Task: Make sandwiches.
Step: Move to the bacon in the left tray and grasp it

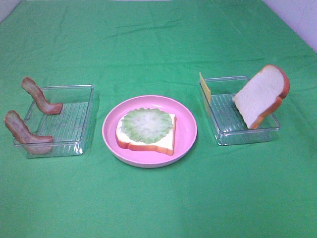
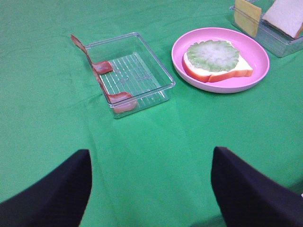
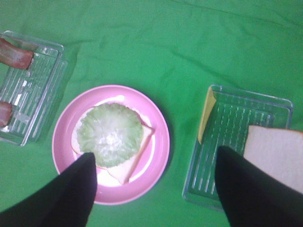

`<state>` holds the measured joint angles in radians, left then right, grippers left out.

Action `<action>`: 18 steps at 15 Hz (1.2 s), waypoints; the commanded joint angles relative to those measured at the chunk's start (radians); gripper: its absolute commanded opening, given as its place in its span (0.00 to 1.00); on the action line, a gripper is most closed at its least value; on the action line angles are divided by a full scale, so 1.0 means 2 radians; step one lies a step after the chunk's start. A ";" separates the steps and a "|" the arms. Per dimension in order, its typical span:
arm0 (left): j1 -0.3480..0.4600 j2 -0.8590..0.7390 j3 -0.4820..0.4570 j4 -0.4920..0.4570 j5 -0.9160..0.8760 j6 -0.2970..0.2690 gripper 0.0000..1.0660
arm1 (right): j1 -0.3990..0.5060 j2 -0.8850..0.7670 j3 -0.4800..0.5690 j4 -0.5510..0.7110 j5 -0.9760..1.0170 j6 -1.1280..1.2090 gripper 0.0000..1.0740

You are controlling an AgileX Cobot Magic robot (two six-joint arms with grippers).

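A bread slice [image 1: 166, 141] with a round pale green lettuce leaf [image 1: 147, 125] on top lies on the round pink plate [image 1: 185, 130]. Two bacon strips [image 1: 40, 95] [image 1: 22, 132] lean on the left clear tray [image 1: 74, 121]. A second bread slice [image 1: 261, 95] and a yellow cheese square [image 1: 205, 88] lean in the right clear tray [image 1: 228, 116]. Neither gripper shows in the high view. My left gripper [image 2: 150, 182] is open above bare cloth, short of the bacon tray [image 2: 135, 73]. My right gripper [image 3: 154, 182] is open above the plate [image 3: 158, 142] and the right tray [image 3: 227, 142].
A green cloth [image 1: 158, 39] covers the whole table. A pale wall strip [image 1: 297, 17] shows at the back right corner.
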<state>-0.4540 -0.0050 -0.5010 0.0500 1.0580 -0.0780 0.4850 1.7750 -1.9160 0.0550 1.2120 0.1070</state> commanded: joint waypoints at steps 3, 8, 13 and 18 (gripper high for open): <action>-0.001 -0.005 0.001 0.001 -0.005 0.001 0.64 | -0.002 -0.138 0.167 -0.010 0.038 0.005 0.62; -0.001 -0.005 0.001 0.001 -0.005 0.001 0.64 | -0.002 -0.316 0.408 -0.010 0.038 -0.003 0.62; -0.001 -0.005 0.001 0.001 -0.005 0.001 0.64 | -0.002 -0.475 0.575 -0.008 0.033 -0.024 0.62; -0.001 -0.005 0.001 0.001 -0.006 0.001 0.64 | -0.002 -0.645 0.647 0.002 -0.024 -0.094 0.62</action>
<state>-0.4540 -0.0050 -0.5010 0.0500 1.0580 -0.0780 0.4850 0.5000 -0.6280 0.0550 1.1790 -0.0620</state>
